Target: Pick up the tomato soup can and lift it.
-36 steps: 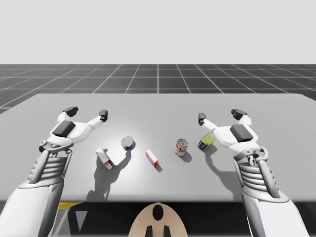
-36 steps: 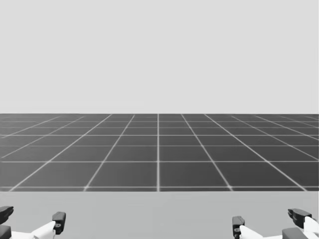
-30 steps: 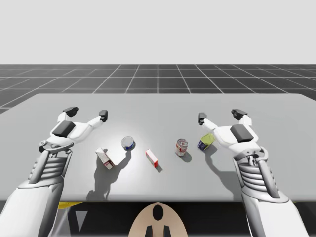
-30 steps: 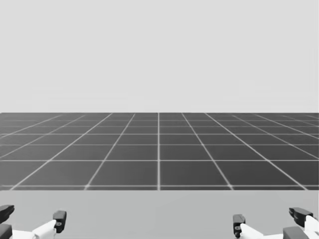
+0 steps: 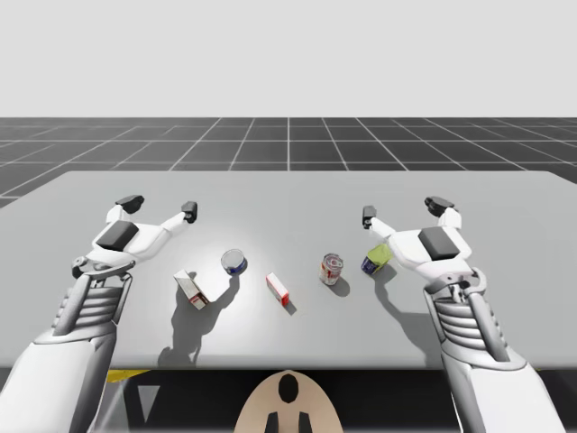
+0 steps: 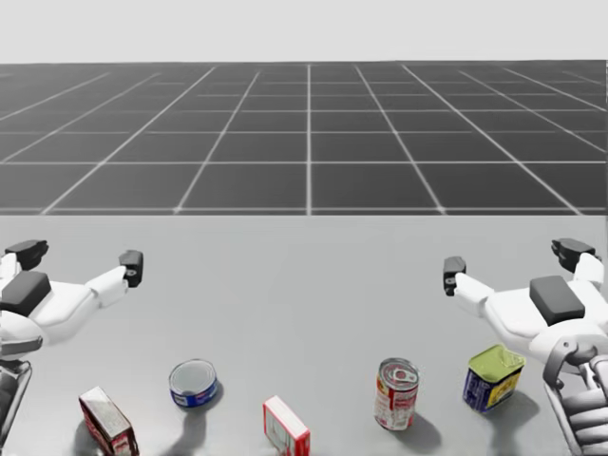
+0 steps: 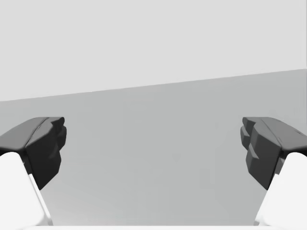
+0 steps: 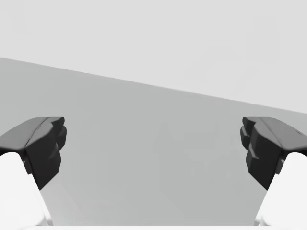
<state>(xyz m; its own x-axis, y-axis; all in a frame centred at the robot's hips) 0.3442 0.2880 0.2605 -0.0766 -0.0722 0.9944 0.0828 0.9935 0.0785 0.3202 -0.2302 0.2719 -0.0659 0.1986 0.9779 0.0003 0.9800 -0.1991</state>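
Table [image 5: 288, 194]: flat matte grey slab, no texture.

Soup can [image 5: 332, 268]: upright cylinder, red-and-white label, bare metal lid. It stands right of table centre, in the loose row of objects on the side nearer the robot's torso.

Rest of the row, from the robot's left:
- small red-and-white box [image 5: 191, 289], tilted
- squat blue can [image 5: 233, 262], shiny top
- slim red box [image 5: 278, 290] with a white face
- soup can
- blue tin with a yellow-green lid [image 5: 377, 259], rounded-rectangular, leaning

Right gripper [image 5: 404, 209]: white shell, dark finger pads, fingers spread wide with nothing between them. The right wrist view looks along it [image 8: 153, 148] at bare tabletop.

The soup can is inboard of the right hand and closer to the torso than the fingertips, well apart from them. The blue tin sits between can and hand, partly under the wrist in the high view.

Left gripper [image 5: 159, 206]: same build, also spread wide and holding nothing. It is over bare table beyond the blue can, far from the soup can.

Head view: soup can [image 6: 396, 393] low and right of centre, right gripper [image 6: 513, 261] beyond it.
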